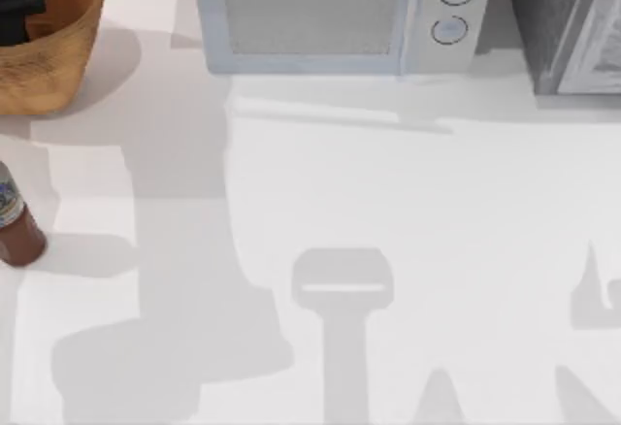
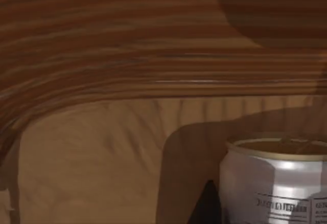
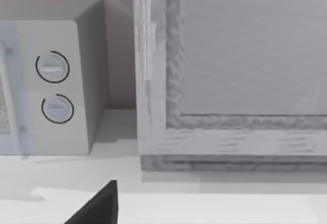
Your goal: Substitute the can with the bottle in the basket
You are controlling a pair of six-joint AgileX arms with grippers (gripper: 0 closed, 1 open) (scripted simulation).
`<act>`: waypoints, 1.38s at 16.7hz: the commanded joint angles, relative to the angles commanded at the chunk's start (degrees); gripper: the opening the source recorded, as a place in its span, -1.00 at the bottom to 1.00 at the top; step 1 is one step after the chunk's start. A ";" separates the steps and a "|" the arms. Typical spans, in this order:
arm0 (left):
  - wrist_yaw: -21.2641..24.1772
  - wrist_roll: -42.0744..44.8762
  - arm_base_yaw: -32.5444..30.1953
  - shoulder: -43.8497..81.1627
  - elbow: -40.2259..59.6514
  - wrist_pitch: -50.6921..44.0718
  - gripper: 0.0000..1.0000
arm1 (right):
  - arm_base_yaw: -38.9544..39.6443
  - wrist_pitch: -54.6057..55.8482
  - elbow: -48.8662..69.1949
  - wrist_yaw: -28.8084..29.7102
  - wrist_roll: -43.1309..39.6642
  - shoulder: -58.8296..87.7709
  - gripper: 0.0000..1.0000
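The wicker basket [image 1: 58,47] stands at the table's far left corner. My left gripper [image 1: 19,6] reaches down inside it as a dark shape. In the left wrist view the can [image 2: 276,183], silvery white with a gold-tan top, stands on the basket's floor [image 2: 102,157]. A dark part of the gripper lies close beside it. The brown bottle [image 1: 15,226] with a blue-and-white label stands upright on the table at the left edge, in front of the basket. A dark part of my right gripper [image 3: 99,206] shows in the right wrist view, low over the table near the back right.
A pale microwave [image 1: 330,13] with two round knobs stands at the back middle. A grey appliance [image 1: 568,17] stands at the back right. Arm shadows fall across the white table's front.
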 joint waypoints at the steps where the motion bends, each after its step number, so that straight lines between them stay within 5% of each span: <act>1: 0.00 0.00 0.00 0.00 0.00 0.00 -1.00 | 0.00 0.00 0.00 0.00 0.00 0.00 1.00; 7: 0.17 -0.38 -0.34 -2.52 -0.23 -0.10 -1.00 | 0.00 0.00 0.00 0.00 0.00 0.00 1.00; 12: -1.60 -1.98 -0.53 -11.82 -10.98 3.14 -1.00 | 0.00 0.00 0.00 0.00 0.00 0.00 1.00; 23: -9.96 -4.72 -5.03 -72.70 -69.41 30.52 -1.00 | 0.00 0.00 0.00 0.00 0.00 0.00 1.00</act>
